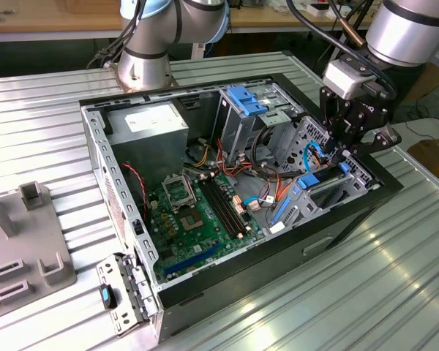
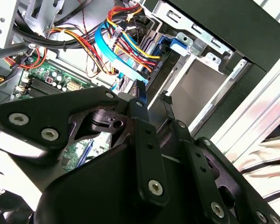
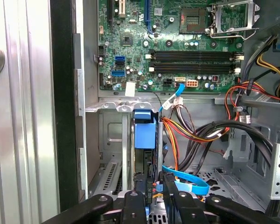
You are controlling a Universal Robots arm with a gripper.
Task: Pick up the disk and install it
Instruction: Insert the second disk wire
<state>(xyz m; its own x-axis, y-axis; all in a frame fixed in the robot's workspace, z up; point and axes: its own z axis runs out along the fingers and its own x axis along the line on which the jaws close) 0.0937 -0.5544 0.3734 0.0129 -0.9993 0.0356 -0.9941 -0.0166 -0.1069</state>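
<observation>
Open black computer case point(image 1: 336, 238) on ribbed metal table point(image 1: 44, 117); green motherboard point(image 1: 197, 219) inside, grey power supply box point(image 1: 148, 126), blue-topped upright metal drive cage point(image 1: 243, 110), red-yellow wire bundle point(image 3: 191, 130).

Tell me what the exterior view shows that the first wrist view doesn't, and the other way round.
Exterior view: the whole open computer case, the silver power supply in its far corner, the arm's base behind the case, and a grey fixture at the exterior view's left.
First wrist view: a close look along the disk, its blue carrier on edge in the drive bay, with a light blue flat cable beside it.
Shared: the green motherboard, its black memory slots, the disk, and the gripper close over it.
</observation>
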